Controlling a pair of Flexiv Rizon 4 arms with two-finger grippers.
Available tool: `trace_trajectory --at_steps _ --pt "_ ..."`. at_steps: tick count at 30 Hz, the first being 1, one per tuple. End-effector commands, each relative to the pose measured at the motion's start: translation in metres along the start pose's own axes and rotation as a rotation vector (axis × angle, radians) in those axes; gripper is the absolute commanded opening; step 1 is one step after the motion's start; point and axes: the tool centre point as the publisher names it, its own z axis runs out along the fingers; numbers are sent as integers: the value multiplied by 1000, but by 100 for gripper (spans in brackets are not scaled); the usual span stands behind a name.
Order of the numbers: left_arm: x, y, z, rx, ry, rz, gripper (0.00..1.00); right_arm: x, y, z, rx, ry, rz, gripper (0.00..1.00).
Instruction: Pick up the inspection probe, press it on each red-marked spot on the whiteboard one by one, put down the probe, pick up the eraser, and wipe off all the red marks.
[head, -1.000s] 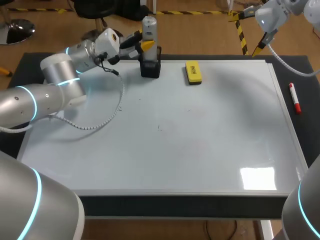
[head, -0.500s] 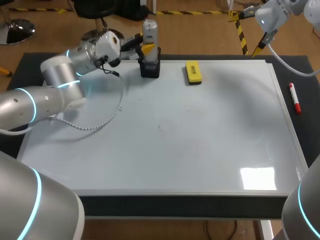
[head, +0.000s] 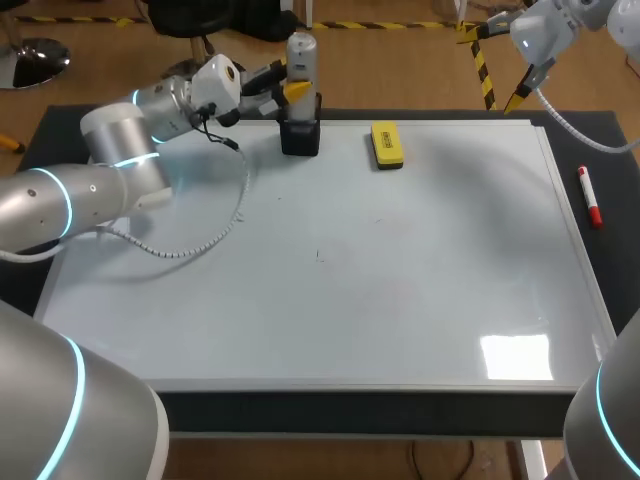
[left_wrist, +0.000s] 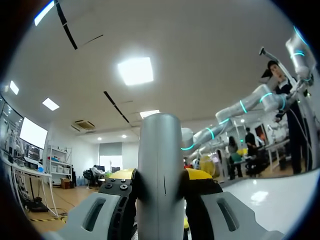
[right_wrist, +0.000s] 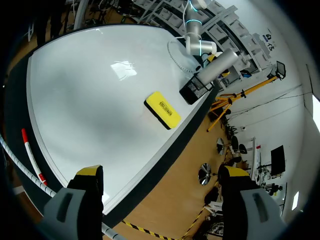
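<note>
1. Left gripper (head: 290, 78) is clenched on the inspection probe (head: 300, 55); in the left wrist view the barrel sits pinched between both fingers
2. Change over the last second: the wrist dipped a touch, then came back up, so net travel is near zero. The probe rocked with it, and its foot is still seated in the black holder (head: 300, 137) at 11 o'clock on the whiteboard (head: 400, 300)
3. Our read: the grasp is set but there is no lift-off yet, so the pressing step looks unstarted
4. Caveat: we can't make out any red marks on the board from the head view, only a couple of faint specks near centre, so the targets are unconfirmed
5. The eraser (head: 386, 144) lies at 12 o'clock, near the holder but apart from it; a red marker (head: 590, 197) lies at 3 o'clock just off the board's edge
6. Pose: the left arm (head: 110, 170) enters from 9 o'clock and runs up to 11, with the wrist about level and the fingers taking the probe side-on. Its cable (head: 200, 240) is looped on the board below
7. Right gripper (right_wrist: 162, 172) is released, fingers spread wide and empty, parked high past the 1 o'clock corner
</note>
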Motion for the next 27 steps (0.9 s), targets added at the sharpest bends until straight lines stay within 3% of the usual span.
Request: trace_trajectory --at_steps 1,27 --pt "-3 -1 0 3 9 3 0 -1 -1 -1 0 6 -2 100" --pt "-8 -10 7 -10 13 2 0 -1 -1 -1 0 6 -2 100"
